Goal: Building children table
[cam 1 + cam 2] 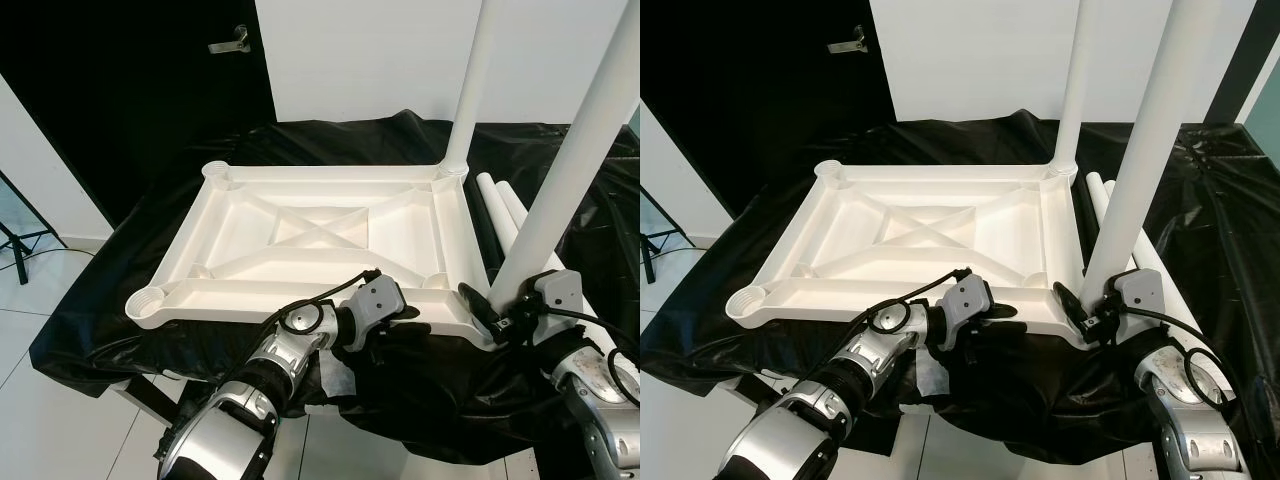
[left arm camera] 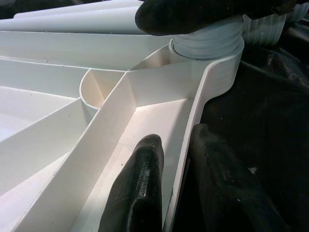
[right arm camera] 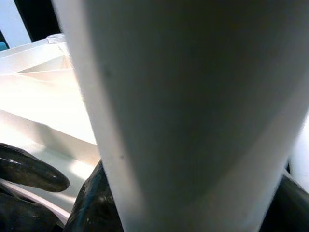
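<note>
Nearest me, I have my left gripper pinching the near rim of the upside-down white plastic ribbed tabletop, one finger inside the wall and one outside, nearly shut on that thin edge; I judge this steadies the panel while the leg goes in. Just to its right, my right gripper has its fingers wrapped around the base of a long white plastic tube leg, holding it upright in the near right corner socket, presumably to seat or turn it home. The tabletop lies on a counter draped in black plastic sheeting. Further back, a second white leg stands in the far right corner. Two left sockets are still empty, and two spare legs lie beside the right edge: four legs altogether.
</note>
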Robot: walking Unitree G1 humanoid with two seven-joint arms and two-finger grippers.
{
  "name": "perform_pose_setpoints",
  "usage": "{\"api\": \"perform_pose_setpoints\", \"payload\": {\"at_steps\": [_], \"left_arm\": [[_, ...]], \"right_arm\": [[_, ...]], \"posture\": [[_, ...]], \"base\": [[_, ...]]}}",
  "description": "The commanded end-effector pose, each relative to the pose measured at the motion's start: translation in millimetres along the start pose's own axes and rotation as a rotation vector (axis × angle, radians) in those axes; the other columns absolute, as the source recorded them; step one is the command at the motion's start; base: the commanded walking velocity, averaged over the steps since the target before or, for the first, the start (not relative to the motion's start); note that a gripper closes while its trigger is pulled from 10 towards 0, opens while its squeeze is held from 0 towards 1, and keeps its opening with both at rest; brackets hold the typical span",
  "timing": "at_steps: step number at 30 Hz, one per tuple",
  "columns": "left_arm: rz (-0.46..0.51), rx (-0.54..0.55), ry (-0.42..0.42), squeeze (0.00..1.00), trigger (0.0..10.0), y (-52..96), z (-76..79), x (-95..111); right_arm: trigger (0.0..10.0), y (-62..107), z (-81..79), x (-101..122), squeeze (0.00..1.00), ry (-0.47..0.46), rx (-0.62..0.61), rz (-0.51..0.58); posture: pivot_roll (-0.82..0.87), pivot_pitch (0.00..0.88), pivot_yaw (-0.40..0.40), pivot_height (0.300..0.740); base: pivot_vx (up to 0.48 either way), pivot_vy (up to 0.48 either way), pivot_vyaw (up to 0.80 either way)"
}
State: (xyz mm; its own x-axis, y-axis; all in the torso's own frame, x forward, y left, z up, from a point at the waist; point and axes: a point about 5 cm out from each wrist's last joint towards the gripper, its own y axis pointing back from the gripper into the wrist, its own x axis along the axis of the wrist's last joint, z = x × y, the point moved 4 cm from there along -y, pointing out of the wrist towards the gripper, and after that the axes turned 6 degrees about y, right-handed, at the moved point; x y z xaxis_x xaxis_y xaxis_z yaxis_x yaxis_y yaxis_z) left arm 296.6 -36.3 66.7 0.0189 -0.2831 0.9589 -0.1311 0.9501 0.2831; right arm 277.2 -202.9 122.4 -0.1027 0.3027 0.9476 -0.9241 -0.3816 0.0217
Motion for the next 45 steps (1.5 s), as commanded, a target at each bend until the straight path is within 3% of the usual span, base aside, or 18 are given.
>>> {"api": "perform_pose_setpoints", "payload": {"at_steps": [1, 4, 6, 7, 8, 11, 13, 16, 22, 30, 31, 36, 37, 38, 39, 40, 41, 45], "left_arm": [[-0.188, -0.080, 0.124, 0.00, 10.0, 6.4, 24.6, -53.8], [-0.191, -0.081, 0.125, 0.00, 10.0, 6.9, 24.8, -54.6], [-0.191, -0.082, 0.125, 0.00, 10.0, 6.2, 25.0, -54.2], [-0.191, -0.082, 0.125, 0.00, 10.0, 6.2, 25.0, -54.2], [-0.190, -0.082, 0.124, 0.00, 10.0, 5.6, 24.9, -53.6], [-0.189, -0.081, 0.124, 0.00, 10.0, 5.2, 24.7, -53.2], [-0.187, -0.082, 0.123, 0.00, 10.0, 4.1, 25.3, -52.6], [-0.188, -0.083, 0.124, 0.00, 10.0, 4.4, 25.9, -53.5], [-0.192, -0.082, 0.127, 0.00, 10.0, 5.1, 26.6, -55.3], [-0.188, -0.081, 0.128, 0.00, 10.0, 4.3, 27.0, -54.7], [-0.188, -0.080, 0.129, 0.00, 10.0, 4.7, 26.8, -54.9], [-0.189, -0.078, 0.131, 0.00, 10.0, 5.4, 26.9, -55.8], [-0.190, -0.077, 0.132, 0.00, 10.0, 5.4, 27.0, -56.1], [-0.189, -0.077, 0.132, 0.00, 10.0, 5.1, 27.0, -55.8], [-0.188, -0.076, 0.132, 0.00, 10.0, 4.8, 26.8, -55.3], [-0.188, -0.076, 0.132, 0.00, 10.0, 4.8, 26.8, -55.3], [-0.186, -0.075, 0.132, 0.00, 10.0, 4.3, 26.4, -54.6], [-0.184, -0.075, 0.130, 0.00, 10.0, 3.1, 26.1, -53.4]], "right_arm": [[0.0, 0.0, -21.6, -12.1, 0.00, -0.004, 0.110, -0.048], [0.0, -1.7, -23.3, -18.2, 0.00, -0.060, 0.055, -0.063], [0.0, -5.2, -19.5, -22.8, 0.00, -0.091, -0.090, -0.070], [0.0, -5.2, -19.5, -22.8, 0.00, -0.091, -0.090, -0.070], [0.0, -5.4, -16.1, -27.7, 0.00, -0.088, -0.211, -0.089], [0.0, -4.7, -14.1, -30.9, 0.00, -0.085, -0.292, -0.103], [0.0, 0.0, -18.0, -32.6, 0.00, -0.056, -0.514, -0.125], [0.0, 0.3, -19.9, -27.7, 0.00, -0.080, -0.634, -0.120], [0.0, -4.4, -11.5, -32.0, 0.00, -0.218, -0.734, -0.115], [0.0, -10.0, -15.9, -29.4, 0.00, -0.208, -0.733, -0.107], [2.5, -11.1, -16.8, -28.9, 0.00, -0.193, -0.735, -0.110], [2.5, -13.2, -18.7, -26.4, 0.00, -0.152, -0.726, -0.106], [10.0, -15.2, -19.9, -24.5, 1.00, -0.150, -0.709, -0.095], [10.0, -18.2, -21.7, -21.7, 1.00, -0.155, -0.671, -0.078], [10.0, -20.5, -23.2, -18.9, 0.88, -0.152, -0.638, -0.063], [10.0, -20.5, -23.2, -18.9, 0.88, -0.152, -0.638, -0.063], [10.0, -24.4, -27.3, -14.9, 0.00, -0.144, -0.564, -0.039], [10.0, -27.4, -35.0, -8.8, 0.00, -0.130, -0.392, 0.005]], "posture": [[-0.17, 0.000, 0.062, 0.740], [-0.17, 0.000, 0.060, 0.740], [-0.16, 0.000, 0.055, 0.740], [-0.16, 0.000, 0.055, 0.740], [-0.16, 0.000, 0.052, 0.740], [-0.16, 0.000, 0.052, 0.740], [-0.16, 0.000, 0.051, 0.740], [-0.16, 0.000, 0.051, 0.740], [-0.14, 0.000, 0.049, 0.740], [-0.14, 0.000, 0.047, 0.740], [-0.14, 0.000, 0.047, 0.740], [-0.14, 0.000, 0.047, 0.740], [-0.14, 0.000, 0.048, 0.740], [-0.14, 0.000, 0.048, 0.740], [-0.14, 0.000, 0.048, 0.740], [-0.14, 0.000, 0.048, 0.740], [-0.15, 0.000, 0.046, 0.740], [-0.16, 0.000, 0.047, 0.740]], "base": [[0.000, 0.000, 0.00], [0.000, 0.000, 0.00], [0.000, 0.000, 0.00], [0.000, 0.000, 0.00], [0.000, 0.000, 0.00], [0.000, 0.000, 0.00], [0.000, 0.000, 0.00], [0.000, 0.000, 0.00], [0.000, 0.000, 0.00], [0.000, 0.000, 0.00], [0.000, 0.000, 0.00], [0.000, 0.000, 0.00], [0.000, 0.000, 0.00], [0.000, 0.000, 0.00], [0.000, 0.000, 0.00], [0.000, 0.000, 0.00], [0.000, 0.000, 0.00], [0.000, 0.000, 0.00]]}}
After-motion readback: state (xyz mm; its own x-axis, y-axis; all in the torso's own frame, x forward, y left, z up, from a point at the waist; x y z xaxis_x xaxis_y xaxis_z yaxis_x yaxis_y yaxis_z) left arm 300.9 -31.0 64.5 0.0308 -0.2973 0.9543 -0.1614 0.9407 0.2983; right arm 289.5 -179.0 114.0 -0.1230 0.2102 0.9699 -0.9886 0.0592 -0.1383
